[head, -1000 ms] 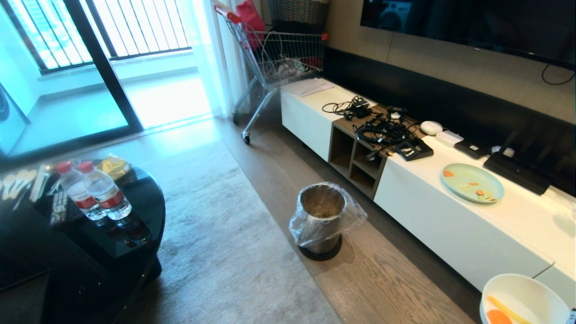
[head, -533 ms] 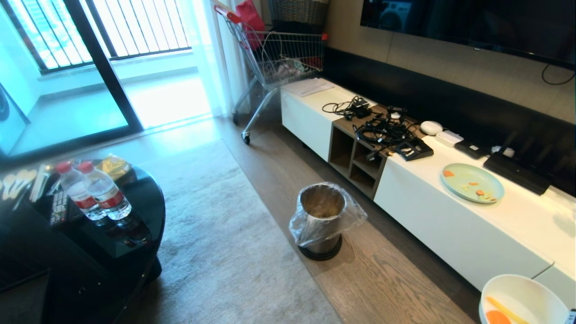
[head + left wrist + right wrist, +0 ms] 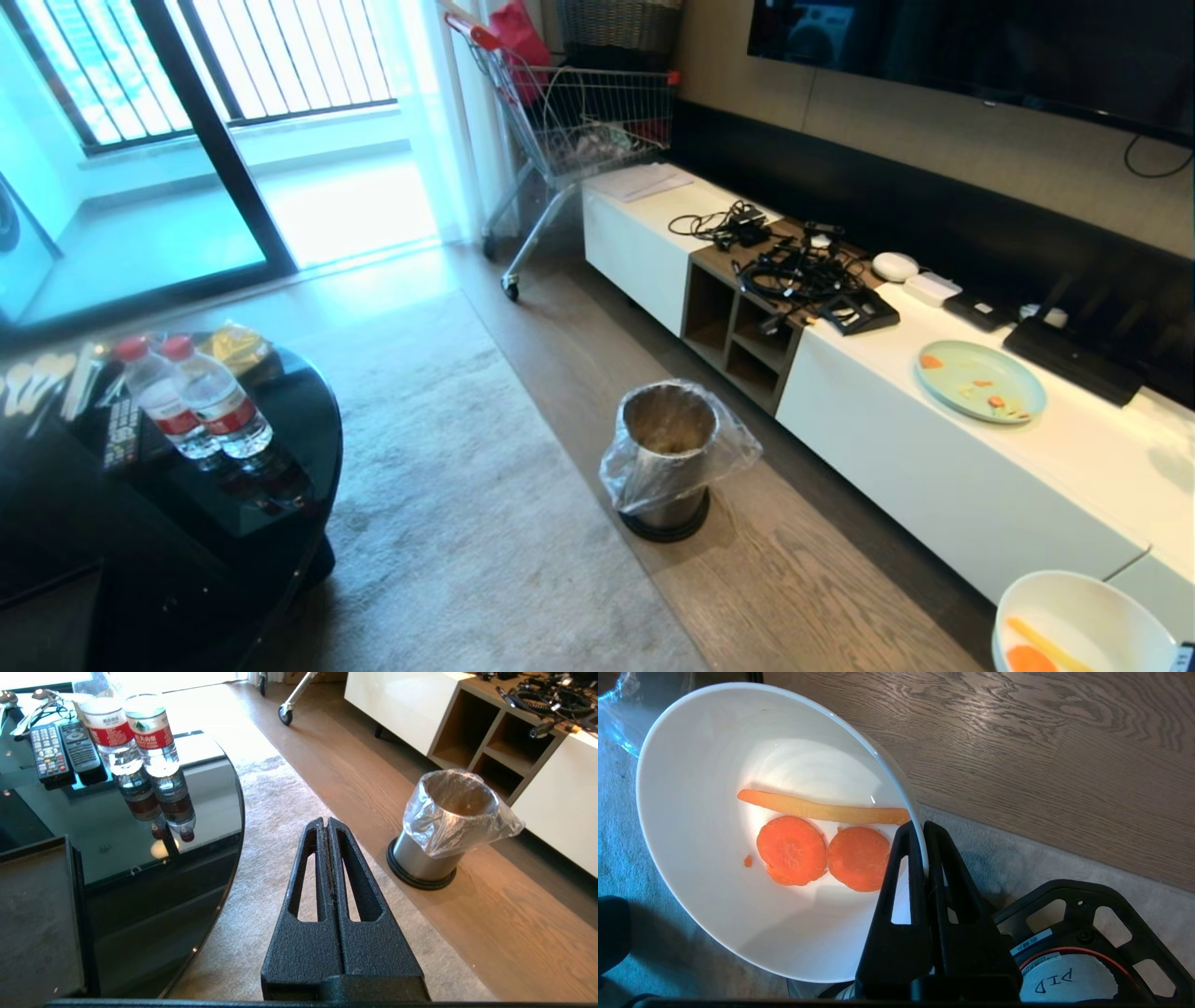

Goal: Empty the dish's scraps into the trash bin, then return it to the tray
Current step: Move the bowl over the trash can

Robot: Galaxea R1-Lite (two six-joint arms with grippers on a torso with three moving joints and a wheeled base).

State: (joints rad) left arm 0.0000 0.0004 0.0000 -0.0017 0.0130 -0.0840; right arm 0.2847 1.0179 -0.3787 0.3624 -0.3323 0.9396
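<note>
Dish [image 3: 705, 896] getting carried, scraps [image 3: 791, 849] riding inside

Right gripper [image 3: 923, 828] is pinching the rim above the floor, well short of the trash bin [image 3: 668, 448]; left gripper [image 3: 325, 823] is sitting closed, holding nothing.

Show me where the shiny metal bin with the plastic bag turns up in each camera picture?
Head view: the trash bin stands on the wood floor, centre, before the white cabinet.
Left wrist view: the bin is beyond the shut left gripper.
Right wrist view: only a corner of clear bag shows.
Shared landmark: the wood floor.
</note>
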